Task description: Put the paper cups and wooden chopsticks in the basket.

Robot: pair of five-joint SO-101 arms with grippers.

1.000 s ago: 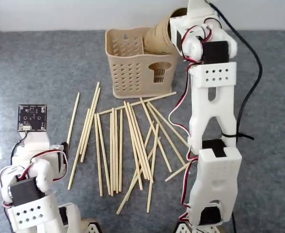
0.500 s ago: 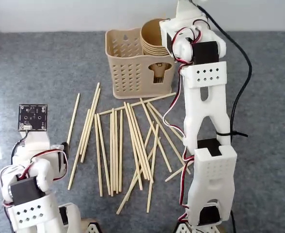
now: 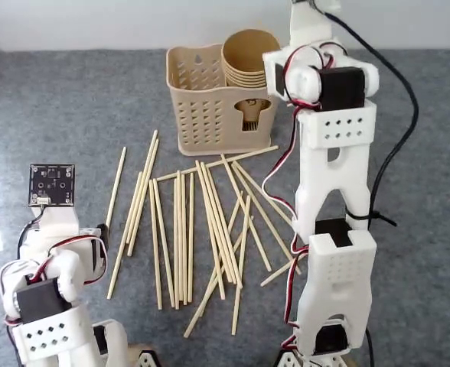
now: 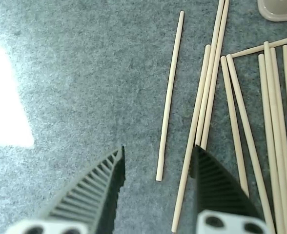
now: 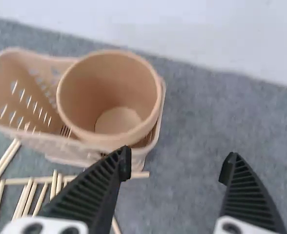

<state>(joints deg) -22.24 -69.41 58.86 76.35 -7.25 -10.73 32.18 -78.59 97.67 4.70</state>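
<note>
High view: cups (image 3: 249, 55) now in basket (image 3: 210, 115)

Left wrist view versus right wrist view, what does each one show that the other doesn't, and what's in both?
Left wrist alone: one chopstick lying apart from the rest, and a bright light patch on the carpet. Right wrist alone: paper cups upright in the basket, a pale wall behind. Both: loose chopsticks, carpet, part of the basket, each arm's own open jaws.
</note>
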